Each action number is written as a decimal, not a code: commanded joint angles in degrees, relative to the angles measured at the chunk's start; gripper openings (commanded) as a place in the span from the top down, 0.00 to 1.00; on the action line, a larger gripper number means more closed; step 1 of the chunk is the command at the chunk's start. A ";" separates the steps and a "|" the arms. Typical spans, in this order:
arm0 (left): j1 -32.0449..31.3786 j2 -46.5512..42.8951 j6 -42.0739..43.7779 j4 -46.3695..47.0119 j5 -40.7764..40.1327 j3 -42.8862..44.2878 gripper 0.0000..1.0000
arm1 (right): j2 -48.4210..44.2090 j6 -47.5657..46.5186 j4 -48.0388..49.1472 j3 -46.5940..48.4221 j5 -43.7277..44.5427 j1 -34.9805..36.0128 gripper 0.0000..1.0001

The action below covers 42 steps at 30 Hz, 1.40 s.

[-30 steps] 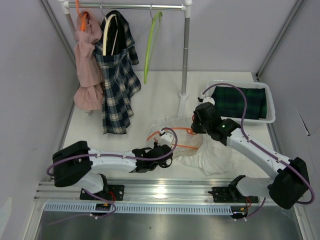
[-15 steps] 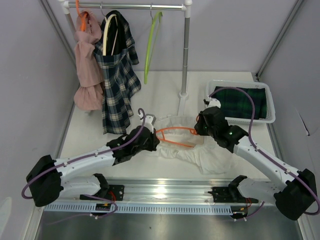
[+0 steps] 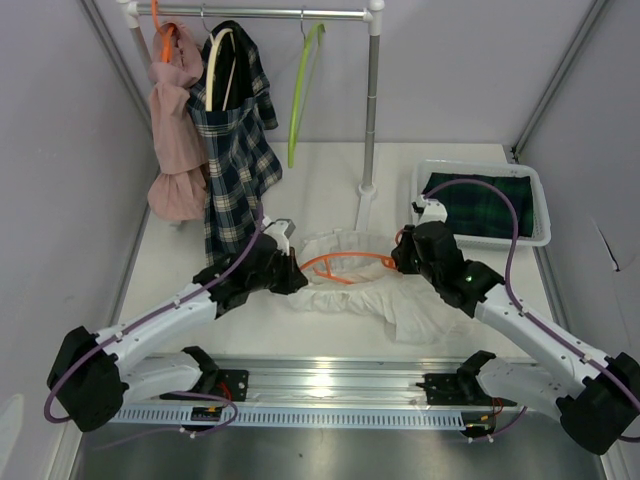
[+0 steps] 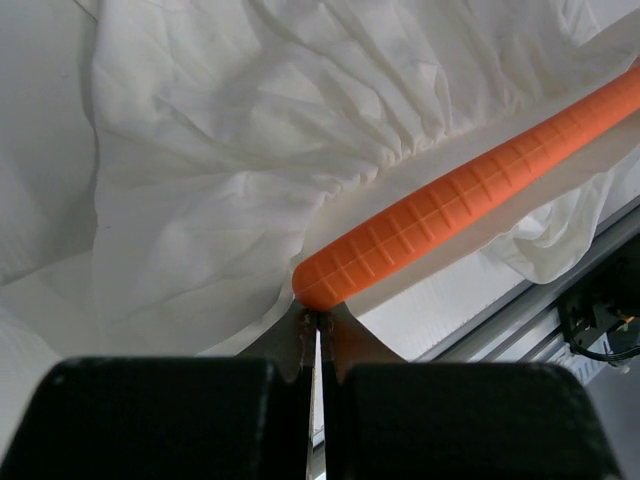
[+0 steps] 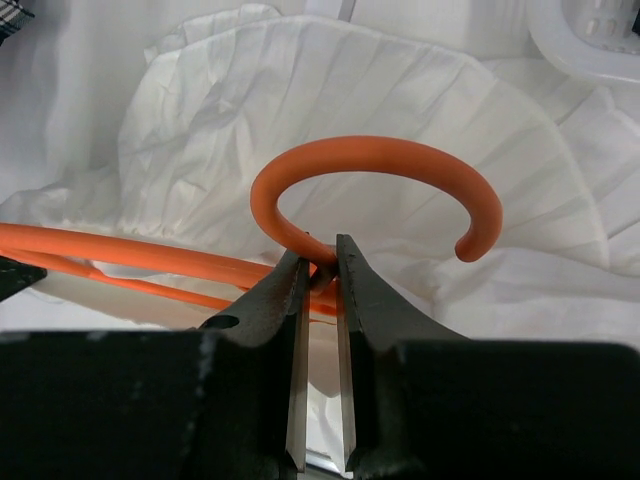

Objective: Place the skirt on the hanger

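A white skirt (image 3: 410, 305) lies crumpled on the table's middle. An orange hanger (image 3: 345, 264) lies across it, one arm tucked into the waistband. My left gripper (image 3: 290, 276) is at the hanger's left end. In the left wrist view it (image 4: 318, 318) is shut on the skirt's (image 4: 220, 180) waistband edge, just below the hanger's tip (image 4: 450, 205). My right gripper (image 3: 406, 256) is at the hanger's right end. In the right wrist view it (image 5: 322, 266) is shut on the hanger's neck, under the curved hook (image 5: 380, 160), with skirt (image 5: 300, 90) beneath.
A clothes rail (image 3: 260, 12) at the back holds a pink garment (image 3: 175, 140), a plaid dress (image 3: 238, 170) and a green hanger (image 3: 303, 90). Its post (image 3: 370, 120) stands behind the skirt. A white basket (image 3: 541, 222) with dark plaid cloth (image 3: 480, 205) sits at the right.
My left gripper has moved from the front middle back and to the left, to the hanger's left end. The hanger and skirt are about where they were. My right gripper moved slightly back and right.
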 commanded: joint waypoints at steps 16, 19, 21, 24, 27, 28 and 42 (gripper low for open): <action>9.37 -1.33 3.60 -4.02 6.47 2.87 1.00 | -4.21 -3.63 0.44 -3.19 9.69 0.98 1.00; 9.73 -0.37 4.21 -3.76 7.35 2.78 1.00 | -4.56 -3.19 0.79 -3.37 8.73 0.28 1.00; 9.82 0.25 4.30 -3.85 7.09 2.61 1.00 | -4.64 -3.63 1.41 -3.37 7.76 -0.08 1.00; 10.60 -0.10 4.21 -3.67 7.44 2.87 1.00 | -4.56 -4.07 0.89 -3.46 8.72 0.19 1.00; 11.48 -0.28 4.91 -4.81 7.61 4.36 1.00 | -5.17 -4.51 0.88 -4.07 8.81 0.19 1.00; 11.75 -0.19 5.09 -5.07 7.61 4.80 1.00 | -5.52 -4.60 0.88 -4.16 8.73 0.19 1.00; 12.01 0.60 6.15 -7.97 8.93 12.00 1.00 | -3.94 -4.51 0.36 -3.11 13.82 3.79 1.00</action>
